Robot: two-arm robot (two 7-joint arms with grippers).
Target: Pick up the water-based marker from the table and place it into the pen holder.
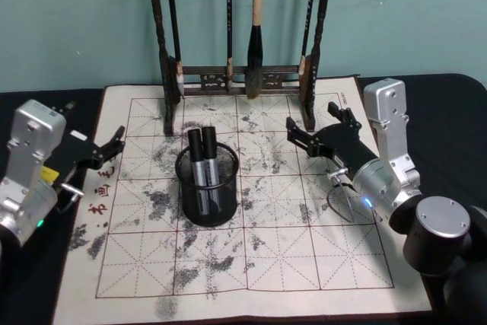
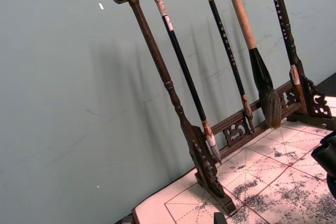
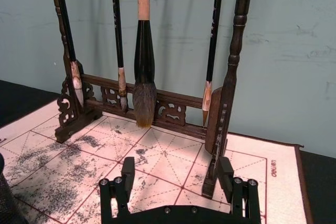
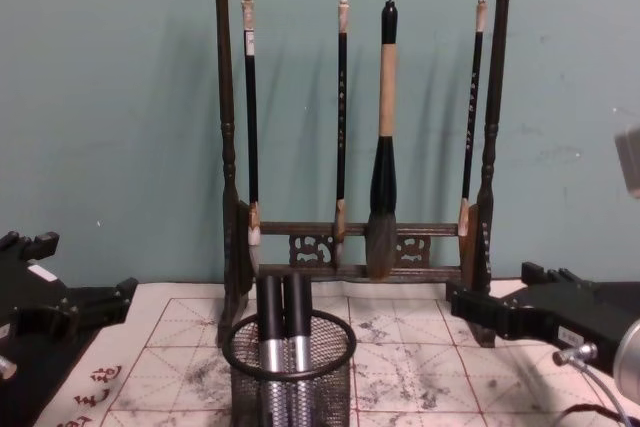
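Note:
The black wire-mesh pen holder point(image 1: 207, 192) stands on the ink-smudged grid mat point(image 1: 304, 256), left of its centre. Two black-capped markers with silver barrels point(image 1: 202, 159) stand upright inside it, side by side; the chest view shows them point(image 4: 283, 322) rising above the holder's rim point(image 4: 290, 347). I cannot tell which one is the task's water-based marker. My right gripper point(image 1: 312, 121) hovers over the mat to the right of the holder, open with nothing between its fingers point(image 3: 126, 174). My left gripper point(image 1: 116, 142) is at the mat's left edge, open and apart from the holder.
A tall dark wooden brush rack point(image 1: 240, 78) with several hanging brushes stands at the back of the mat, close ahead of both grippers point(image 3: 144, 51). Black table point(image 1: 449, 112) surrounds the mat. A teal wall rises behind.

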